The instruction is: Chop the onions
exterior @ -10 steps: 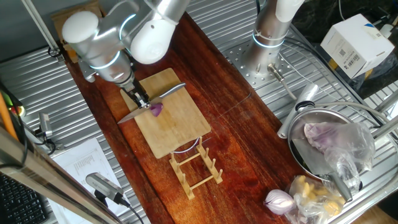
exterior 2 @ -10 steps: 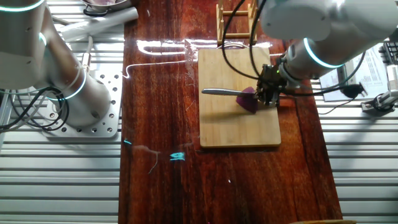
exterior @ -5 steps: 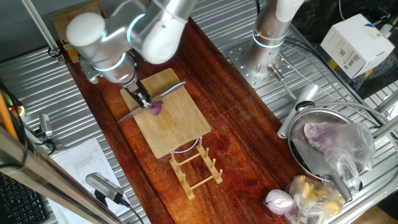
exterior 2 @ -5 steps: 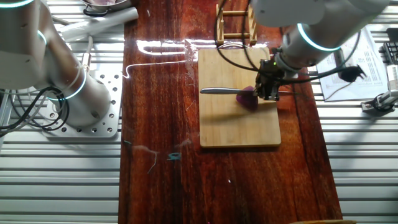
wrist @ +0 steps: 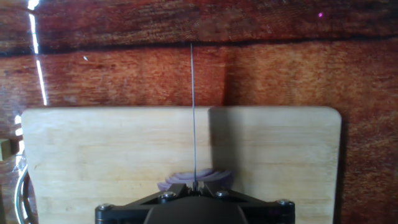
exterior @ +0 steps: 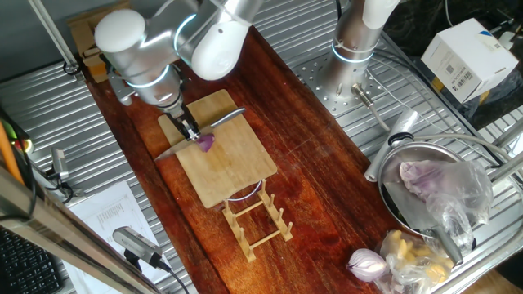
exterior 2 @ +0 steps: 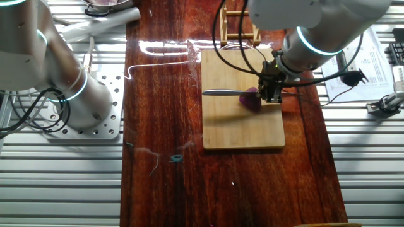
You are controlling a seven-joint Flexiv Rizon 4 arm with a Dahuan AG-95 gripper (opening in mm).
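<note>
A small purple onion wedge (exterior: pixel 206 143) lies on the wooden cutting board (exterior: pixel 233 171); it also shows in the other fixed view (exterior 2: pixel 251 101) and at the bottom of the hand view (wrist: pixel 183 180). My gripper (exterior: pixel 188 131) is shut on the blade of a knife (exterior: pixel 222 120), which reaches across the board and rests on the wedge. In the hand view the blade (wrist: pixel 193 112) runs edge-on straight away from my gripper (wrist: pixel 195 186), over the onion.
A wooden rack (exterior: pixel 255 216) stands at the board's near end. A metal pot (exterior: pixel 425 192) holds a plastic-wrapped purple lump; a whole red onion (exterior: pixel 367 263) lies beside it. A white box (exterior: pixel 462 53) sits far right. Another arm's base (exterior: pixel 347 69) stands behind.
The arm's upper links have shifted slightly; the gripper, knife and onion wedge stay in nearly the same place on the board.
</note>
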